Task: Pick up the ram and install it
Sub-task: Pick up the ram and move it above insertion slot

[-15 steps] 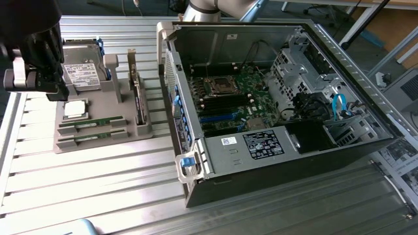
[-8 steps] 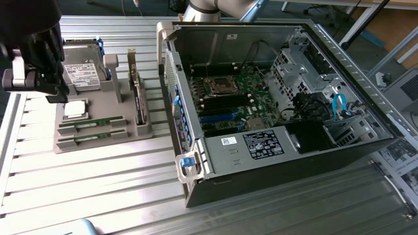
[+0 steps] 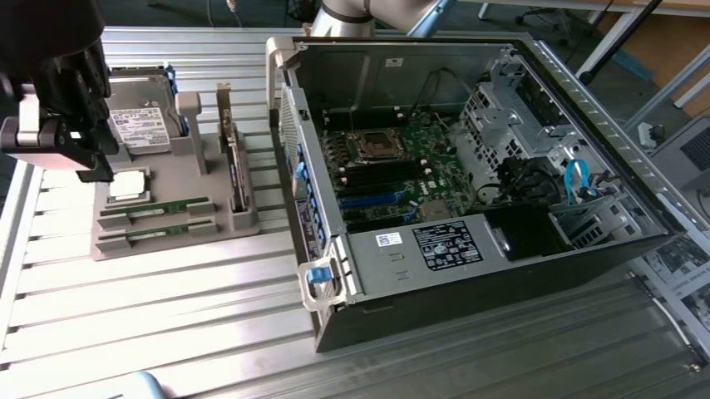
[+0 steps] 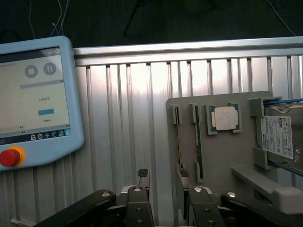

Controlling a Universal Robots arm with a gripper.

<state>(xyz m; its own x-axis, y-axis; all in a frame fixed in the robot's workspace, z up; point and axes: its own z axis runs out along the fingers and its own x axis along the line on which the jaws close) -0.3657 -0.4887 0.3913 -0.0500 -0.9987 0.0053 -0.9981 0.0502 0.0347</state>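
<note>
Standing on edge in a slot of the grey holder [image 4: 222,156], the ram [image 4: 198,142] sits just beside the processor [image 4: 224,118], with a second stick [image 4: 178,142] in the neighbouring slot. The holder rests on the ribbed metal surface [image 4: 123,123]. The claw [image 4: 163,176] is partly open and holds nothing, near the sticks' ends. Treat the ram as light, stiff, thin and probably fragile. Grip it across its flat faces near the upper edge, clear of the contacts.
</note>
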